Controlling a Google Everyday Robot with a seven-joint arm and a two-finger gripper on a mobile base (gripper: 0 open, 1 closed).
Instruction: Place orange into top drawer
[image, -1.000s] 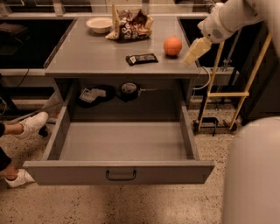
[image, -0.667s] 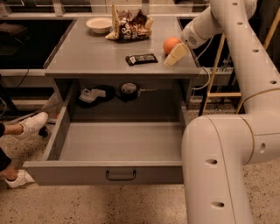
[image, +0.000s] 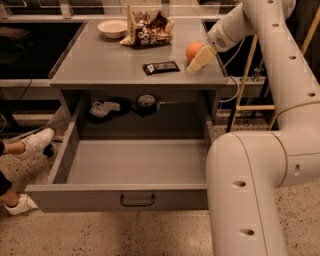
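Observation:
The orange sits on the grey cabinet top near its right edge. My gripper reaches in from the right on the white arm and is right against the orange's right front side, low over the top. The top drawer is pulled wide open below, with a dark bar handle at the centre of its front panel. Its inside shows dark objects at the back and bare grey floor in front.
On the cabinet top are a white bowl, a crumpled snack bag and a dark flat bar. Dark objects lie inside the drawer, at its back. A person's white shoes are at the left. My arm's lower link fills the right foreground.
My gripper has moved left and down toward the orange and now sits against it. The arm has swung further into view. The orange and the drawer have not moved.

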